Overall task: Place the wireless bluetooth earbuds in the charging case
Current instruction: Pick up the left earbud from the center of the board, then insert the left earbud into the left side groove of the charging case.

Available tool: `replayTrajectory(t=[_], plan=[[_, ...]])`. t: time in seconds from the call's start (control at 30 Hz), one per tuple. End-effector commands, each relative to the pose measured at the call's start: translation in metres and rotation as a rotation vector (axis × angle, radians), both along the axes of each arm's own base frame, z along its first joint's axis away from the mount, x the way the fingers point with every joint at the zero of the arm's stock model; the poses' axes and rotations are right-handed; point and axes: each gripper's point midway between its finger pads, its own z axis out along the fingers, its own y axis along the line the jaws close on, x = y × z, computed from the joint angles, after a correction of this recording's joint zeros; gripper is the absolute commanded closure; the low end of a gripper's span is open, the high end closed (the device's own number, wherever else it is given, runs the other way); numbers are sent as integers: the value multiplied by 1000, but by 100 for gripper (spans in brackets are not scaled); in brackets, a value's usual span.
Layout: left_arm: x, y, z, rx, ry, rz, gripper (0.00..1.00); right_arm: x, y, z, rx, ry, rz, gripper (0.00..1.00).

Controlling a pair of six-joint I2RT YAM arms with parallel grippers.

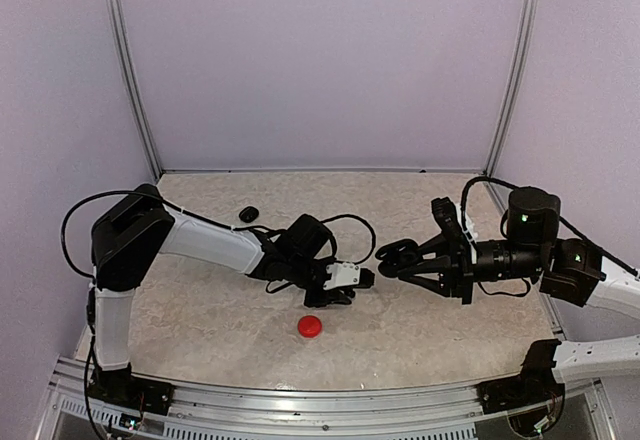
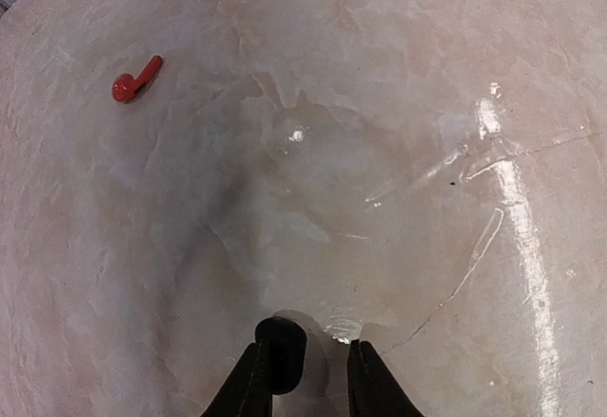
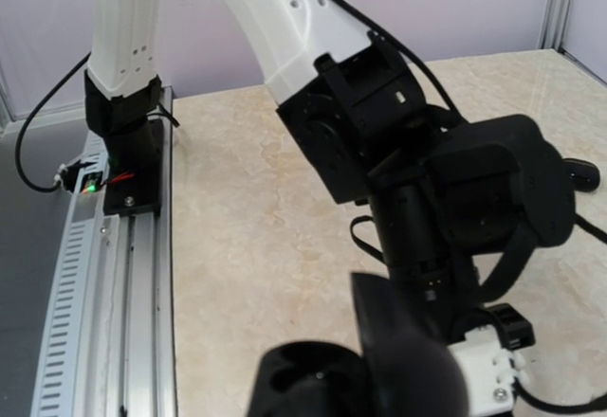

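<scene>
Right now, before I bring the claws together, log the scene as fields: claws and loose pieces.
left claw: low over table; small black piece at one fingertip, grip unclear
right claw: shut on black charging case, facing left claw
red earbud: lying loose on table
red case: on table, nearer the bases than left claw
small black object: on table behind left arm

Left hand (image 1: 362,279) points down at the table, black case (image 3: 313,384) in right hand — red case (image 1: 311,326) nearby.
</scene>
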Motion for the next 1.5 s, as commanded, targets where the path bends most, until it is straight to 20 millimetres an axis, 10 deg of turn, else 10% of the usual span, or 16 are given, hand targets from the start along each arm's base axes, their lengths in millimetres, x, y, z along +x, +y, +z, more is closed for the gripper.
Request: replayTrajectory(t=[0.0,0.5,0.8,1.23,1.47], plan=[[9,3,-14,40,4,3,71,2,-3,2,7,-10,-14,100],[21,2,4,-21,-33,32,99,3,-4,2,8,-11,-22,100],[15,27,95,-239,-53,252,100,6,0,4,11,-13,-21,100],[-95,77,256,-659,79,320,100,11,17,16,25,-81,37,100],[-145,78,296,-736,49,234,100,-1,29,25,56,-138,157,100]])
